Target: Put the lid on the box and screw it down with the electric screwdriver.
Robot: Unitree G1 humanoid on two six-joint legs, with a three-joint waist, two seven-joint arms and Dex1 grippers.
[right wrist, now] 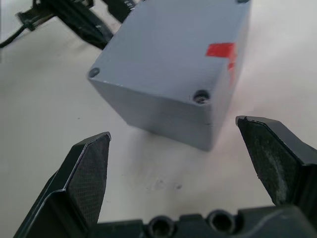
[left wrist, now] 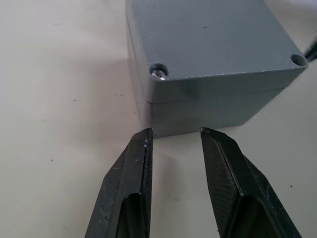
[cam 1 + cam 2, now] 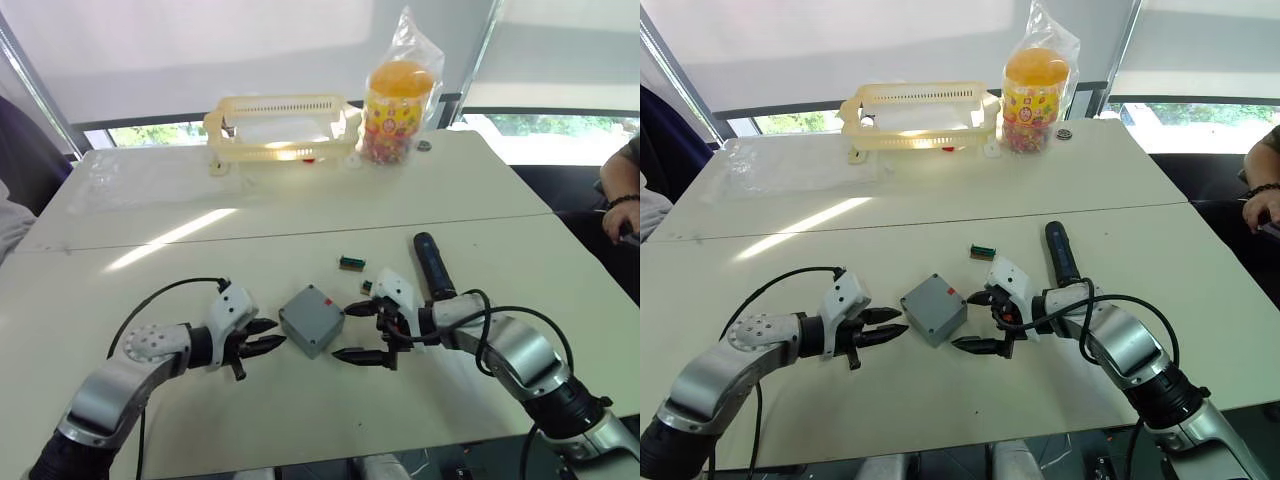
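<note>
The grey-blue box (image 3: 312, 322) sits on the table's front middle with the lid (image 2: 213, 34) lying flush on top of it; a seam shows below the lid. A red mark (image 1: 220, 49) is on the top, and screw heads sit in two corner holes (image 2: 158, 73). My left gripper (image 3: 268, 336) rests just left of the box, open a little, touching nothing. On the box's right side, my right gripper (image 3: 343, 332) is open wide and holds nothing. The electric screwdriver (image 3: 433, 265) lies on the table behind my right wrist.
Two small green blocks (image 3: 350, 263) lie just behind the box. A pale plastic basket (image 3: 280, 125) and a bagged snack jar (image 3: 398, 100) stand at the far edge. A person's hand (image 3: 622, 215) shows at the right edge.
</note>
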